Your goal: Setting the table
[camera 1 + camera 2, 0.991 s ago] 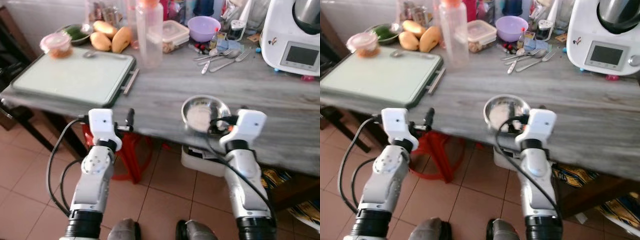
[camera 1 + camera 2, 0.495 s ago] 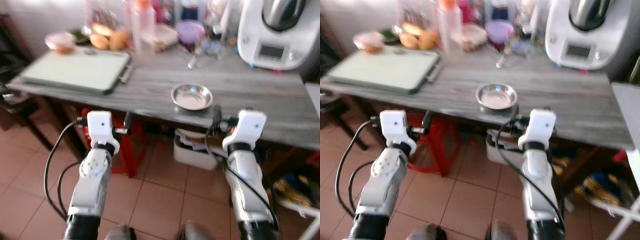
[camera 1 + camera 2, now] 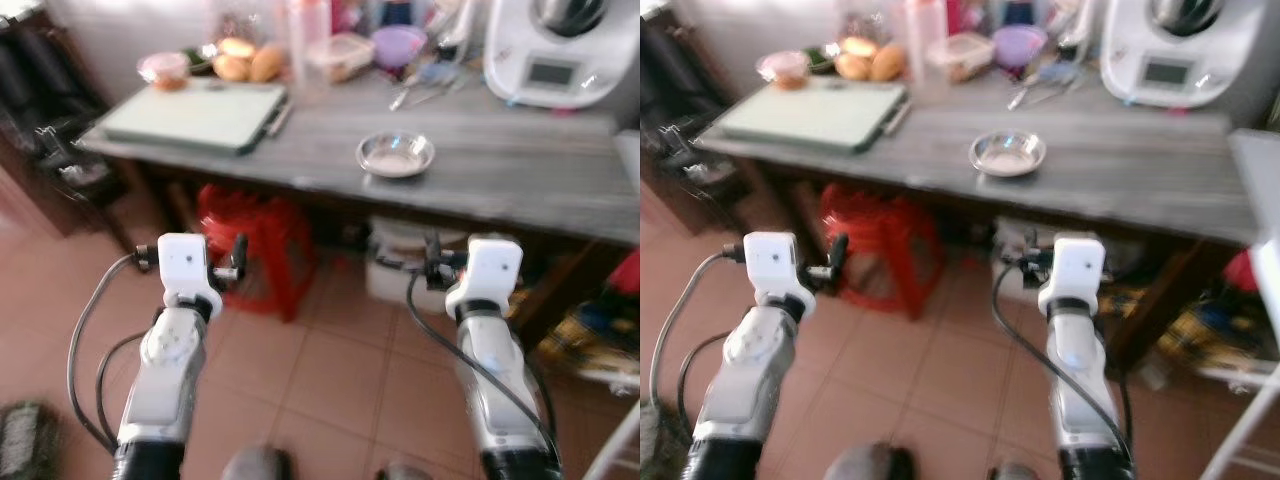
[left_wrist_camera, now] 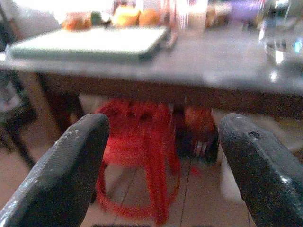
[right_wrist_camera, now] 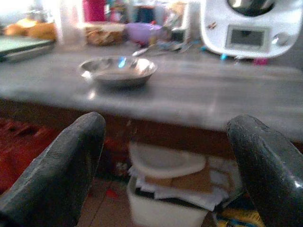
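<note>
A small steel bowl (image 3: 395, 154) sits near the front edge of the grey wooden table (image 3: 520, 180), with nothing seen in it. Spoons and a fork (image 3: 425, 92) lie farther back on the table. My left gripper (image 4: 163, 142) is open and empty, held over the tiled floor well short of the table. My right gripper (image 5: 165, 127) is also open and empty, level with the table's edge and pointing toward the steel bowl (image 5: 117, 71) from a distance. Both arms reach forward side by side.
A pale green tray (image 3: 195, 115) lies on the table's left part, with mangoes (image 3: 250, 65), a purple bowl (image 3: 398, 42) and jars behind. A white kitchen machine (image 3: 555, 50) stands back right. Under the table are a red stool (image 3: 255, 235) and a white bin (image 3: 410, 265).
The view has pulled back from the table, so everything on it looks smaller and farther. My right gripper, close beside the bowl a second ago, is now well clear of it.
</note>
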`<state>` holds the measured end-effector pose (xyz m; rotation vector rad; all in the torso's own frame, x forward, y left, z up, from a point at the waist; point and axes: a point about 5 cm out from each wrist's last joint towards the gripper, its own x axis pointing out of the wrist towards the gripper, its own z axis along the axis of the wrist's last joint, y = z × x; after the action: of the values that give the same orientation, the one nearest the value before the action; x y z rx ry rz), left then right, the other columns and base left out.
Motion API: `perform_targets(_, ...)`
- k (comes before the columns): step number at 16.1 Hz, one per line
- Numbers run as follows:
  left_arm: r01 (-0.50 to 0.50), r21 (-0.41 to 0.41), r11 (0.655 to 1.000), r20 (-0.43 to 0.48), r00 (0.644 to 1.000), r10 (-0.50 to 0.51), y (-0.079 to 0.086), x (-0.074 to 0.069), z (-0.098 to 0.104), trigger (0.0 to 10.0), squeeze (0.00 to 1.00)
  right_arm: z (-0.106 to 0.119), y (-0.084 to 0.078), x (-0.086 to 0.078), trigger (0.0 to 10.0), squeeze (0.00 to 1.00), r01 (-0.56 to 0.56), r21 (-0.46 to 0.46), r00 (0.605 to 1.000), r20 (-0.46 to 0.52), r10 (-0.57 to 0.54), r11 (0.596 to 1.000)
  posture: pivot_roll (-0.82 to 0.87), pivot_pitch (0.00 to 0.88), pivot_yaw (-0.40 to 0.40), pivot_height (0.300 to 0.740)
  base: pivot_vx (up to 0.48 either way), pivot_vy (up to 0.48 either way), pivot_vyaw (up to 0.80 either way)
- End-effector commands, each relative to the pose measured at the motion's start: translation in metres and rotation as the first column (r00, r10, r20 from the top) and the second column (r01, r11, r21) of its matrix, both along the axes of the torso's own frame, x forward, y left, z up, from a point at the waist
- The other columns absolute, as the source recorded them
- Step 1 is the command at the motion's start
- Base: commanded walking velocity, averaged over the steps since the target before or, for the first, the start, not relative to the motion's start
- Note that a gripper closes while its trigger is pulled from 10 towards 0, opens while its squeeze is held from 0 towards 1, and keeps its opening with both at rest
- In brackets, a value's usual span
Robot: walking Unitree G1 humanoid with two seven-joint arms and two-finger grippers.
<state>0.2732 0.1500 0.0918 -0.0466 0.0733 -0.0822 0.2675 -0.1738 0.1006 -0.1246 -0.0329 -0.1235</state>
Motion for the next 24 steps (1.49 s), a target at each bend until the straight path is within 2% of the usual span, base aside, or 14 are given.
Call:
perform_targets(1,0.021,-0.005,1.000,-0.001,1.000,-0.021,-0.005,-0.001,0.000,10.0,0.00,0.000,-0.002,-0.003,10.0,0.00,0.001,0.001,1.000,-0.004,-0.001,1.000,0.00,0.000,0.055,0.740,-0.251,0.000,0.00)
perform_targets(5,0.033,-0.061,0.998,-0.007,0.999,-0.033,-0.018,-0.008,-0.004,10.0,0.00,0.000,-0.002,-0.005,10.0,0.00,-0.001,0.092,1.000,0.009,0.000,0.996,0.00,0.000,0.041,0.740,-0.123,0.000,0.00)
perform_targets(6,0.091,-0.069,0.993,-0.008,0.996,-0.092,-0.025,-0.012,-0.008,10.0,0.00,-0.005,0.000,-0.002,10.0,0.00,0.014,0.104,1.000,-0.018,-0.012,0.995,-0.01,0.000,0.032,0.740,0.000,0.000,-0.54)
perform_targets(7,0.115,-0.107,0.988,-0.046,0.992,-0.121,-0.032,-0.015,-0.013,10.0,0.00,-0.005,0.007,0.002,10.0,0.00,-0.003,0.115,1.000,-0.023,0.006,0.993,-0.01,0.000,0.034,0.740,0.000,0.000,-0.80)
perform_targets(8,0.118,-0.120,0.986,-0.052,0.991,-0.125,-0.033,-0.013,-0.013,10.0,0.00,-0.004,0.011,0.003,10.0,0.00,-0.017,0.117,1.000,-0.018,0.019,0.993,-0.01,0.000,0.034,0.740,0.000,0.000,-0.80)
perform_targets(10,0.135,-0.114,0.984,-0.001,0.991,-0.136,-0.038,-0.005,-0.001,10.0,0.00,0.000,0.014,0.007,10.0,0.00,-0.019,0.119,1.000,-0.005,0.020,0.993,0.00,0.000,0.025,0.740,0.000,0.000,-0.80)
perform_targets(12,0.142,-0.105,0.984,0.029,0.990,-0.139,-0.037,0.002,0.007,10.0,0.00,-0.002,0.012,0.006,10.0,0.00,-0.014,0.114,1.000,-0.012,0.016,0.993,0.00,0.000,0.023,0.740,0.000,0.000,-0.80)
perform_targets(14,0.153,-0.096,0.984,0.024,0.988,-0.151,-0.033,0.002,0.005,10.0,0.00,-0.004,0.008,0.004,10.0,0.00,-0.004,0.114,1.000,-0.018,0.006,0.993,-0.01,0.000,0.030,0.740,0.000,0.000,-0.80)
perform_targets(18,0.160,-0.098,0.982,0.031,0.987,-0.157,-0.037,0.003,0.009,10.0,0.00,0.008,0.014,0.010,10.0,0.00,-0.038,0.104,0.999,0.030,0.035,0.994,-0.02,0.000,0.046,0.740,0.000,0.000,0.00)
perform_targets(22,0.088,-0.077,0.993,0.016,0.996,-0.087,-0.022,-0.003,0.004,10.0,0.00,0.010,0.015,0.007,10.0,0.00,-0.054,0.098,0.998,0.039,0.050,0.994,-0.01,0.000,0.040,0.740,0.000,-0.260,0.00)
perform_targets(24,0.090,-0.072,0.993,0.020,0.996,-0.089,-0.022,-0.002,0.006,10.0,0.00,0.010,0.020,0.007,10.0,0.00,-0.070,0.100,0.997,0.038,0.066,0.993,-0.01,0.000,0.040,0.740,0.000,-0.364,0.00)
